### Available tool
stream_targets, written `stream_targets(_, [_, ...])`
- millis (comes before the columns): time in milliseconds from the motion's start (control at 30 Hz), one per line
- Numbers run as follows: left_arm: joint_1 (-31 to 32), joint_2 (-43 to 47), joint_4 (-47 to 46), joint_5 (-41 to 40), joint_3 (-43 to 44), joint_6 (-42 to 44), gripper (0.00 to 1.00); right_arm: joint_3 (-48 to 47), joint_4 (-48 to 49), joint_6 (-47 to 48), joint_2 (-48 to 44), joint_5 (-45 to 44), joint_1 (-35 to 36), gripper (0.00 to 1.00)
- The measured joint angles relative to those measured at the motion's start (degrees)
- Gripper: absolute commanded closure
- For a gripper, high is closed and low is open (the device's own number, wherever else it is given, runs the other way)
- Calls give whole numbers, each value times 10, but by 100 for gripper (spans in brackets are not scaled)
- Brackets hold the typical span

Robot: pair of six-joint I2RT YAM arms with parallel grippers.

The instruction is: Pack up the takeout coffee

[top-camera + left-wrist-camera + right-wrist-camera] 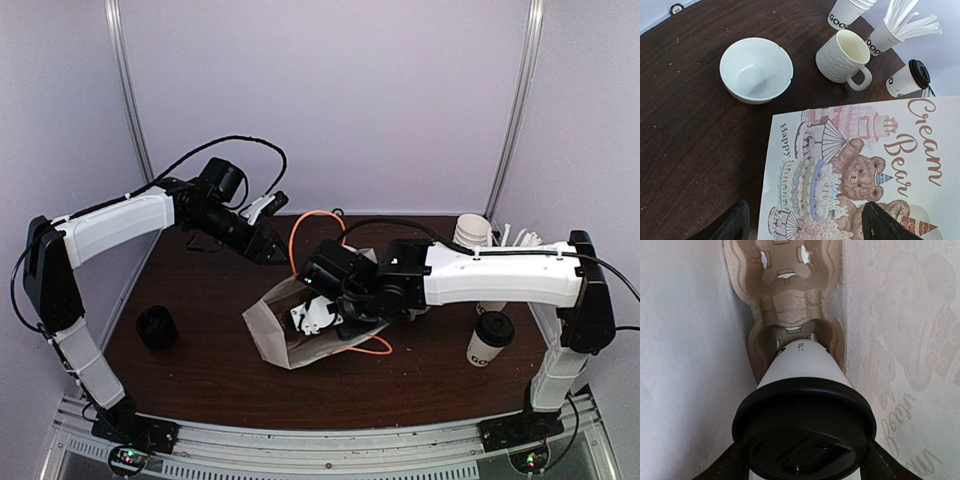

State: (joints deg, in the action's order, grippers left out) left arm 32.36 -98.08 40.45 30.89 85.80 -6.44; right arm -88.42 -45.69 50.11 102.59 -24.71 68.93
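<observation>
Inside the paper bag (272, 338) in the middle of the tabletop (200, 385), the right claw (800, 462) is gripping one takeout cup (802, 365). A finger is pressing on each side, up by the black lid. The cup is lying along the claw's own line. Its lid is facing back at the claw and its small bottom is pointing deep into the bag.

Straight ahead of that bottom, a brown cardboard holder (785, 295) is lying against the bag's inner end. The cup's bottom is sitting right at the holder's nearer round hole. I cannot tell if it is all the way in. I think the next push needs to go straight along the cup's length, into that hole.

The second cup (489, 338) is standing upright near the right edge of the tabletop, lid up. It is just beside the right arm and well apart from the left one, so the right arm looks like the better one to fetch it.

The left claw (807, 225) is hanging wide open over the printed side of the bag, holding nothing.
</observation>
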Motion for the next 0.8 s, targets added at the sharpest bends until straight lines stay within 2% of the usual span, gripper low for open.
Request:
stream_targets(400, [0,0,6,0,0,12,20,-3,11,-12,14,17,-10,37])
stream_targets(800, [0,0,12,0,0,19,20,-47,-27,-26,17,24,-4,38])
